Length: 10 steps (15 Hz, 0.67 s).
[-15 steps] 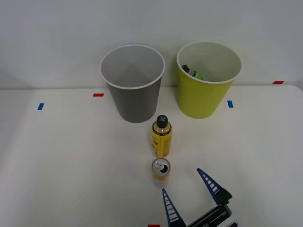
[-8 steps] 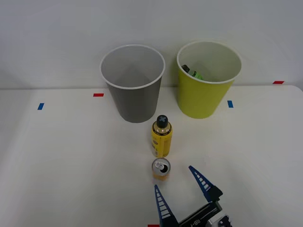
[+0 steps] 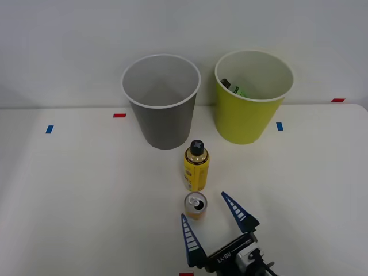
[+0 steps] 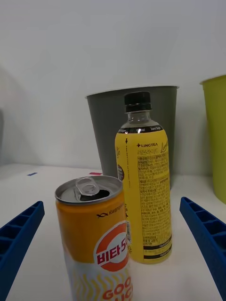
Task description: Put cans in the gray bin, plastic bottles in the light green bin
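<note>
We see the orange-yellow can (image 4: 96, 237) upright between our spread blue fingers (image 4: 205, 235), touching neither. The yellow black-capped bottle (image 4: 142, 188) stands just behind it; gray bin (image 4: 106, 131) beyond, light green bin (image 4: 216, 136) at the edge.

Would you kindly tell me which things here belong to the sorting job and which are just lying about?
Job:
- can
- yellow bottle
- gray bin
- light green bin, a green bottle already inside
- right gripper, open

Lying about:
- blue tape marks
- red tape marks
</note>
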Tool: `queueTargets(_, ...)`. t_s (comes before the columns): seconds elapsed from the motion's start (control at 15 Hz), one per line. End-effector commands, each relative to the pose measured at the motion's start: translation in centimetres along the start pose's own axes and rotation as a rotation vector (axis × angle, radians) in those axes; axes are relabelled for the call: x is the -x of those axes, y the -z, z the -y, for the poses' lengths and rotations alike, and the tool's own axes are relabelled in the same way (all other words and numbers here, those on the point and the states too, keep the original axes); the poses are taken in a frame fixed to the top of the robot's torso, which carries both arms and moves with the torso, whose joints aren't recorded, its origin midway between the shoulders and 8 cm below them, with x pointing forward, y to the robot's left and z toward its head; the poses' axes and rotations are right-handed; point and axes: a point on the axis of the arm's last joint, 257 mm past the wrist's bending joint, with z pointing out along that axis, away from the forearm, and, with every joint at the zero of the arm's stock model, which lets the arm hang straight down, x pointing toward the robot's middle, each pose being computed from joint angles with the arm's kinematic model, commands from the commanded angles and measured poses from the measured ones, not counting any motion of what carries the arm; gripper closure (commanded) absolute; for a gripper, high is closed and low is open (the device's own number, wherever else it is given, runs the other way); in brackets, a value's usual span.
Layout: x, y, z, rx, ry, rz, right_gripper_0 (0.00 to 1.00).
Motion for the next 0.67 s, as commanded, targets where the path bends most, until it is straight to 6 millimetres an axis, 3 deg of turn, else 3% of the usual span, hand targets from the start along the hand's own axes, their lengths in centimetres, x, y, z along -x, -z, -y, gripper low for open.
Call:
queueTargets(0.07,-0.7,-1.2,-0.3,0.011,0.006,0.003,0.0)
queueTargets(0.67,-1.3,-3.1,-1.9,0.05,-0.011,-0.02,0.0)
